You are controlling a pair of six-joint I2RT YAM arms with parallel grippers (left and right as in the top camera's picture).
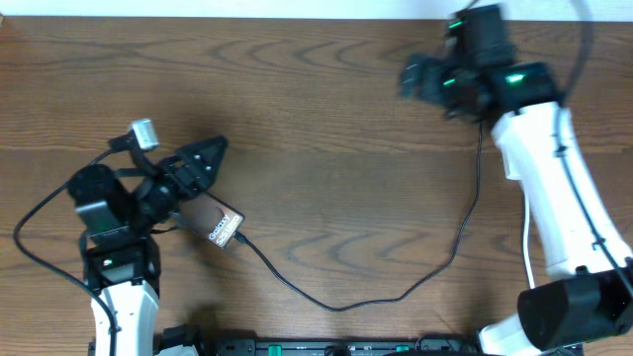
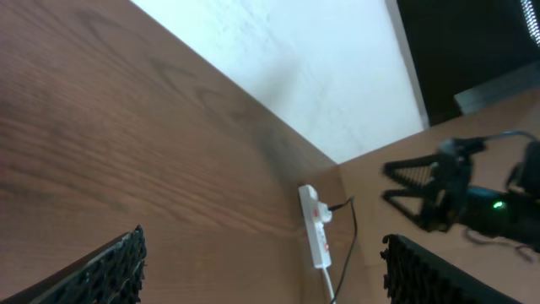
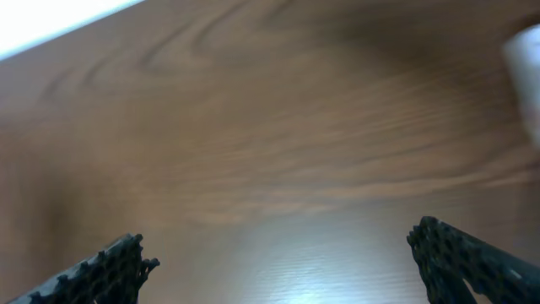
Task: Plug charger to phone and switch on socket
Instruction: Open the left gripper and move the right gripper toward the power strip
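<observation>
Phone [image 1: 224,225] lies partly hidden beneath the spread left hand [image 1: 205,166]; right hand [image 3: 280,235], blurred, also gapes.

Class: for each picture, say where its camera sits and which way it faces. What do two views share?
Overhead: above the table, facing down; shows left gripper, right gripper, phone, charger.
Left wrist: raised, facing socket and right gripper; own fingers below.
Right wrist: facing the table; own fingers below.
Shared: right gripper, overhead and left wrist.
</observation>
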